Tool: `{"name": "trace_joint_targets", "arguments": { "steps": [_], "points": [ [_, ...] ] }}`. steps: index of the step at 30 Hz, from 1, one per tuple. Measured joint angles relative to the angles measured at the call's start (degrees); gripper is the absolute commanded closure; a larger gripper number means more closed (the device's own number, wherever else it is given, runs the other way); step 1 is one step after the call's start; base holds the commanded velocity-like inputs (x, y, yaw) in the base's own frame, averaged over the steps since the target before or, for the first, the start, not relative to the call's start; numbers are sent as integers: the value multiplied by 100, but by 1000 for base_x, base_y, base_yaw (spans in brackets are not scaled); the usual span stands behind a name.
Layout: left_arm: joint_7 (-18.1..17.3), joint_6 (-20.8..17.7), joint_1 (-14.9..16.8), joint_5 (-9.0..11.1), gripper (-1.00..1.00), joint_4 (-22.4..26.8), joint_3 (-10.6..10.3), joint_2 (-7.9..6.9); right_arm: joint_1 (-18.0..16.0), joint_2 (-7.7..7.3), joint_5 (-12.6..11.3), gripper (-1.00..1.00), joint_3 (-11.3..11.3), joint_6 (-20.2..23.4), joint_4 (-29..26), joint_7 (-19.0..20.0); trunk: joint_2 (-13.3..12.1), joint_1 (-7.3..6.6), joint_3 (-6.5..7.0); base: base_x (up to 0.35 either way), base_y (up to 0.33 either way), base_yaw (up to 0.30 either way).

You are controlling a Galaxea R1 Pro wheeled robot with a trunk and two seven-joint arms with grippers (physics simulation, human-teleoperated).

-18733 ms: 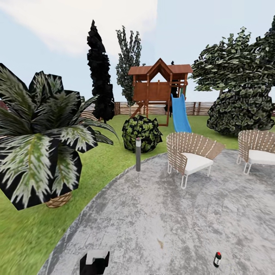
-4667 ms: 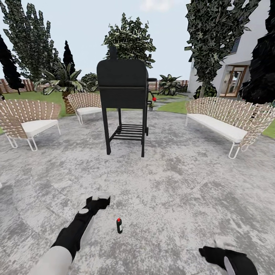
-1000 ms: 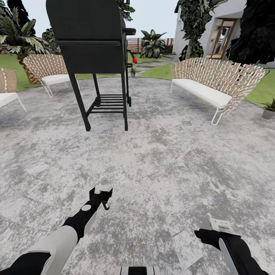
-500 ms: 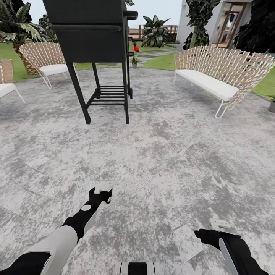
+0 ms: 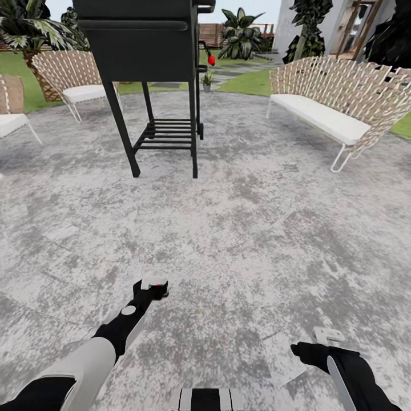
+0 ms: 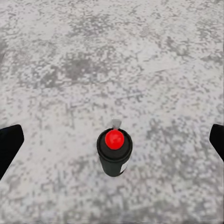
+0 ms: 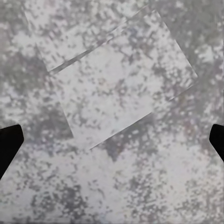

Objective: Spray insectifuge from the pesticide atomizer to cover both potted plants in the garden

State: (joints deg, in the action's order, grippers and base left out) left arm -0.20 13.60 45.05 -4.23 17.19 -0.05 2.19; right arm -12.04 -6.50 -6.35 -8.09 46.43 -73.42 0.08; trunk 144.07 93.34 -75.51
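Dark green spray bottle with a red-spotted head (image 6: 114,152) stands mid-frame on open mottled grey patio (image 5: 257,228); left tool (image 6: 112,140) spread wide above, right tool (image 7: 112,140) wide too.

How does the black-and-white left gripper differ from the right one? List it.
1. The left gripper reaches further forward over the mottled grey patio; the right gripper sits nearer the robot.
2. The left gripper looks down on the upright dark pesticide atomizer with a red spot, centred between its fingers; the right gripper faces a pale paving slab.

Shared: both are open and point down.
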Motion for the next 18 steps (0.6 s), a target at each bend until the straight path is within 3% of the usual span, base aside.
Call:
{"name": "trace_joint_targets", "arguments": {
  "steps": [18],
  "points": [
    [0, 78, 1, -2, -100, 5, 8, 0, -1, -9, -5, -100, -2, 0, 0, 0, 18, 33, -354, 0, 0, 52]
  ]
}}
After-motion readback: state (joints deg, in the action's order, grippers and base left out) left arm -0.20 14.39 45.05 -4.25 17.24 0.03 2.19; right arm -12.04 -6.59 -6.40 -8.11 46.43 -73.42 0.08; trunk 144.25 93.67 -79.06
